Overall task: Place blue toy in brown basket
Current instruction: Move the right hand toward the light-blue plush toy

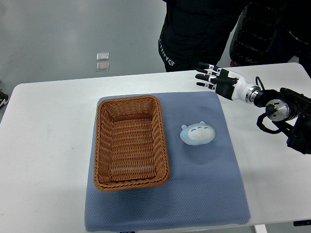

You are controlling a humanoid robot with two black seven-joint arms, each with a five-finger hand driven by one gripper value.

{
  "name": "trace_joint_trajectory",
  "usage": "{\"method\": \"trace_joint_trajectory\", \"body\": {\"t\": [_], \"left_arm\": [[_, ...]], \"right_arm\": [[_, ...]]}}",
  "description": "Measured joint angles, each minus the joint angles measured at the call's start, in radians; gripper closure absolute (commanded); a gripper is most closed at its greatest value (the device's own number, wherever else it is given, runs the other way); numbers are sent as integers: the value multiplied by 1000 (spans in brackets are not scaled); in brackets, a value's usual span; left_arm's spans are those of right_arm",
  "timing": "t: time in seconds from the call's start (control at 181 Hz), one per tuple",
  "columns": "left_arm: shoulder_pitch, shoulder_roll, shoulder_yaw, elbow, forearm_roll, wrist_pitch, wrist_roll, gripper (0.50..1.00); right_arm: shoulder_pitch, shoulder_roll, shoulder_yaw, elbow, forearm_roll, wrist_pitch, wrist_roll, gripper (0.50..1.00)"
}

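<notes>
One blue toy [198,134] lies just beside brown basket [130,141].

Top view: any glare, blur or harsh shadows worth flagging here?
Top view: even, soft light; the woven brown wicker basket and pale blue round toy look sharp with only faint shadows on the blue-grey mat; no strong glare on the white table; right hand unblurred.

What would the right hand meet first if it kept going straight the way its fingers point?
Nothing, as far as the top view shows: the right hand points left along the table's far edge, passing beyond the brown basket and blue toy. Its height is unclear.
</notes>
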Motion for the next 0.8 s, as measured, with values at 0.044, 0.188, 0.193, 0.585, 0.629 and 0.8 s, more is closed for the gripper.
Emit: {"method": "trace_joint_trajectory", "body": {"t": [0.044, 0.188, 0.193, 0.585, 0.629, 0.8], "left_arm": [[0, 0, 0, 0, 0, 0, 0, 500], [0, 0, 0, -1, 0, 3, -1, 500], [0, 0, 0, -1, 0, 3, -1, 500], [-14, 0, 3, 2, 0, 6, -1, 500], [-14, 0, 3, 2, 0, 6, -1, 500], [-14, 0, 3, 1, 0, 6, -1, 500]], "right_arm": [[0, 0, 0, 0, 0, 0, 0, 587], [0, -1, -1, 0, 0, 15, 0, 587], [0, -1, -1, 0, -1, 15, 0, 587], [3, -16, -2, 24, -68, 79, 6, 587], [3, -21, -1, 34, -83, 99, 8, 587], [3, -67, 2, 85, -176, 158, 14, 587]]}}
